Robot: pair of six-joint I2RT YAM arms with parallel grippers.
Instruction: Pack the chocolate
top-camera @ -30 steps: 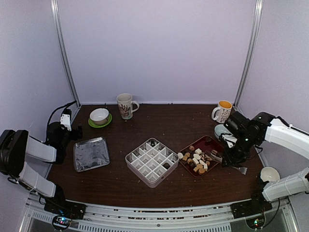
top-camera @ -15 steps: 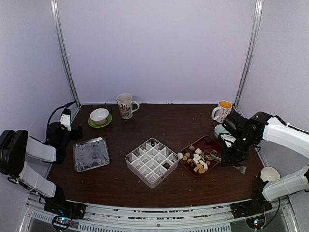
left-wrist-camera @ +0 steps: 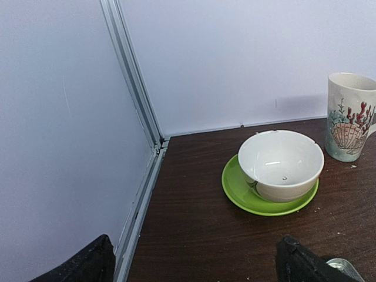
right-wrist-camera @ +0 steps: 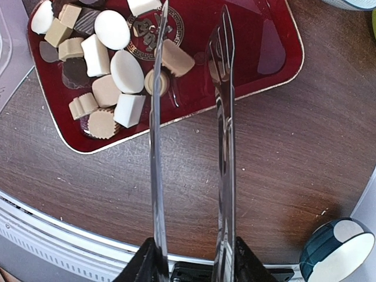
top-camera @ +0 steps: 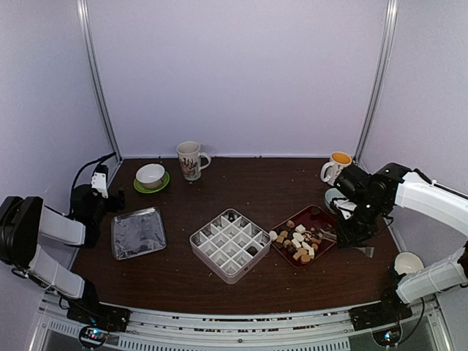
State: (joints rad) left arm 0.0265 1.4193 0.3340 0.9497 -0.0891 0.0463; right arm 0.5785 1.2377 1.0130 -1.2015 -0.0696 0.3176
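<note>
A: Right tool (right-wrist-camera: 191, 267) is over on the right side of the dark wooden worktop (top-camera: 292, 183), half closed and clamped on the handle end of the long metal tongs (right-wrist-camera: 223, 135).

B: And the tongs themselves gape, two blades apart, tips out over the dark red rectangular tray (right-wrist-camera: 261, 56).

A: That's where the small brown, tan and white chocolates (right-wrist-camera: 111, 70) are, heaped at the tray's left end as the wrist camera shows it. One tan round piece lies between the blades.

B: Are they touching it? Can't tell from here.

A: Just left of the tray sits the white square box with a grid of compartments (top-camera: 231, 245). Maybe a dark piece in two of the cells, though it's too small to swear to.

B: Left tool (left-wrist-camera: 194, 267)?

A: Spread wide, nothing in it, parked at the far left, facing a white bowl (left-wrist-camera: 281, 164) on a lime green saucer (left-wrist-camera: 235, 188).

B: There's a shell-patterned mug (left-wrist-camera: 351, 117) just to the right of the bowl. And a silver foil tray (top-camera: 138, 232) lies between the left arm and the box.
</note>
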